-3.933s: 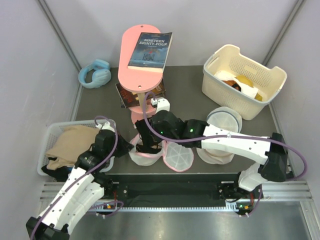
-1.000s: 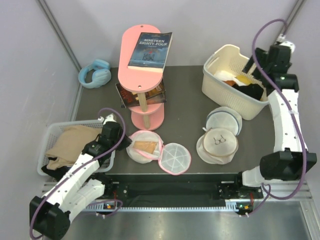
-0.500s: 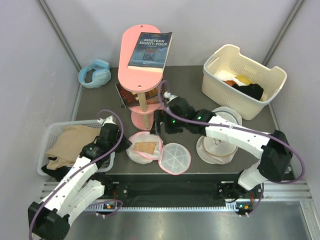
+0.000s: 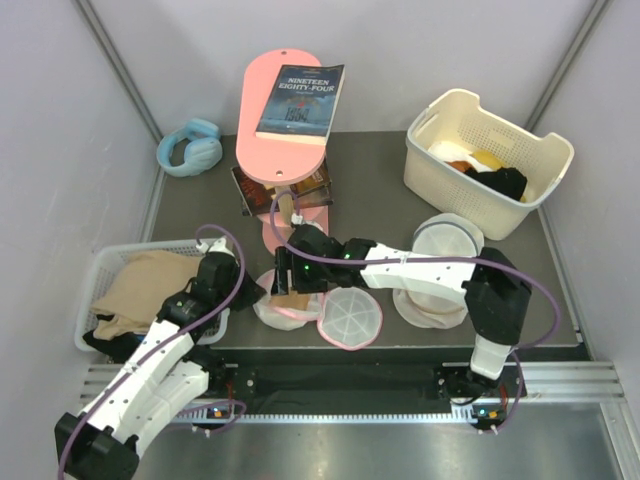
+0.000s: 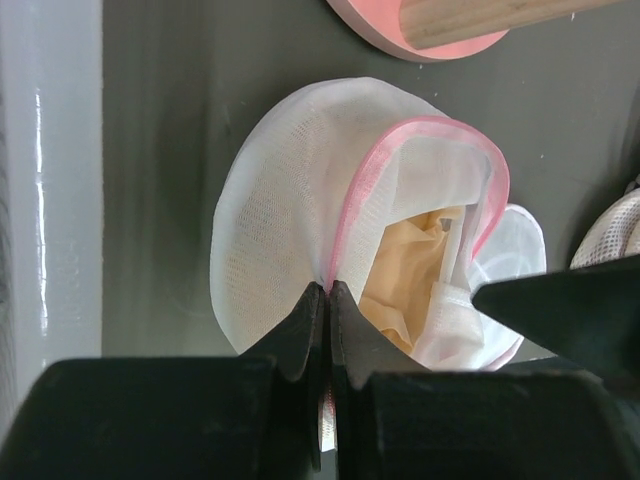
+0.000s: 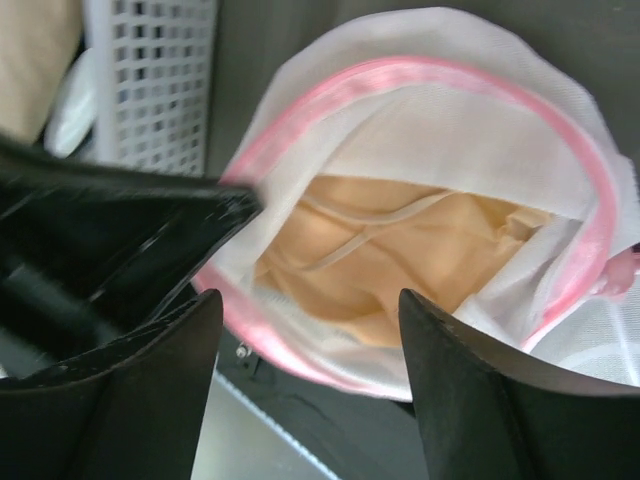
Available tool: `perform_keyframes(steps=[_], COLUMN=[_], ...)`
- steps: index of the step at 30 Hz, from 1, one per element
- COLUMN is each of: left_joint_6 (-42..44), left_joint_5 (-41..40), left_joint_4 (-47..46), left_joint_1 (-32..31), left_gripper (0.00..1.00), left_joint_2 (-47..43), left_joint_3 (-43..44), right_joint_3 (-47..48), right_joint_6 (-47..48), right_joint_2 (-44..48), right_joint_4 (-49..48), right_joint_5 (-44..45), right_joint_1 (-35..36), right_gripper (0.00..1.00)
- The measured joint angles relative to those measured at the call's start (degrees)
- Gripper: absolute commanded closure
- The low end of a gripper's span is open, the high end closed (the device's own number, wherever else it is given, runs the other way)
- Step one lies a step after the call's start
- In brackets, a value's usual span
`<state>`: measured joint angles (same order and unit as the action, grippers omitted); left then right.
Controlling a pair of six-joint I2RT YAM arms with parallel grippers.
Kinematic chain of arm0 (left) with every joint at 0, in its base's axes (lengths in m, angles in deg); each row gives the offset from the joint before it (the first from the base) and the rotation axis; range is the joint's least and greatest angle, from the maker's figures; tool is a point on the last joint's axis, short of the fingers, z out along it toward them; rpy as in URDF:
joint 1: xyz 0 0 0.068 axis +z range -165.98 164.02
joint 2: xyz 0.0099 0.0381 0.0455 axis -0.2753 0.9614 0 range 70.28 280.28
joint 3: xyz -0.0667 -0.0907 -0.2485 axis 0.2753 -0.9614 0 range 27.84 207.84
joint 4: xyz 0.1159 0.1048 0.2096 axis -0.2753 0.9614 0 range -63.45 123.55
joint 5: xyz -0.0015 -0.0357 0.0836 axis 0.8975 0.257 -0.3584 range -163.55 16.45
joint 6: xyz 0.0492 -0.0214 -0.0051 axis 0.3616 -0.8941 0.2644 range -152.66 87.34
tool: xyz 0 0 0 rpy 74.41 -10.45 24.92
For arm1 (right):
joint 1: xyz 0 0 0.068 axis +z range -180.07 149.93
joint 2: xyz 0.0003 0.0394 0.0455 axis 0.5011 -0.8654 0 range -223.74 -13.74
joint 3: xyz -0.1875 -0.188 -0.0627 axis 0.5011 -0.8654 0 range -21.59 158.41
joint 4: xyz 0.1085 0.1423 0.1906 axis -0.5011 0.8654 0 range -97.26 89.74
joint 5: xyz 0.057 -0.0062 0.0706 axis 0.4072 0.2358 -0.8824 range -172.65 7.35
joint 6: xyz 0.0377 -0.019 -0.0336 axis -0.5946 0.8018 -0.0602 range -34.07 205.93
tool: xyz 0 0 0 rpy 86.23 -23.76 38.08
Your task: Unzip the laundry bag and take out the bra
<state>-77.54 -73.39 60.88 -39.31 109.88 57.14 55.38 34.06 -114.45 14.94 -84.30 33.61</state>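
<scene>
The laundry bag (image 4: pixel 295 312) lies unzipped at the table's near edge, its round mesh lid (image 4: pixel 352 315) flopped open to the right. My left gripper (image 4: pixel 252 292) is shut on the bag's pink rim (image 5: pixel 345 215), holding its left side up (image 5: pixel 328 288). The beige bra (image 6: pixel 400 250) lies inside the open bag (image 6: pixel 420 120), and it shows in the left wrist view too (image 5: pixel 410 270). My right gripper (image 4: pixel 287 292) hangs open just over the opening (image 6: pixel 310 300), its fingers (image 6: pixel 450 380) wide apart above the bag's near rim, with nothing between them.
A grey tray (image 4: pixel 100 262) with beige cloth stands at the left. A pink stand (image 4: pixel 262 80) carrying a book (image 4: pixel 300 100) rises just behind the bag. Blue headphones (image 4: pixel 190 147) lie back left. A white basket (image 4: pixel 470 97) stands back right, other mesh bags (image 4: pixel 450 235) before it.
The right arm has swung from the white basket at the back right down to the open laundry bag, its jaws narrowing somewhat. The left gripper has kept its hold on the rim.
</scene>
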Motion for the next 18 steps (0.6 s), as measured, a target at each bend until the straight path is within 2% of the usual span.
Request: perform_keyframes(steps=[5, 9, 15, 18], left_joint_6=[0.0, 0.0, -0.2, -0.5], left_joint_5=[0.8, 0.9, 0.9, 0.9], left_joint_4=[0.3, 0.4, 0.6, 0.6], left_joint_1=[0.0, 0.0, 0.0, 0.0], left_gripper=[1.0, 1.0, 1.0, 1.0], left_joint_2=[0.0, 0.0, 0.1, 0.0], left_joint_3=[0.0, 0.0, 0.0, 0.0], right_joint_3=[0.0, -0.1, 0.8, 2.6], right_joint_6=[-2.4, -3.0, -1.0, -0.7], right_joint_2=[-1.9, -2.4, -7.3, -11.0], right_joint_4=[1.3, 1.2, 2.2, 3.6], right_joint_5=[3.7, 5.4, 7.4, 8.1], right_joint_1=[0.0, 0.1, 2.4, 4.2], right_gripper=[0.34, 0.32, 0.24, 0.17])
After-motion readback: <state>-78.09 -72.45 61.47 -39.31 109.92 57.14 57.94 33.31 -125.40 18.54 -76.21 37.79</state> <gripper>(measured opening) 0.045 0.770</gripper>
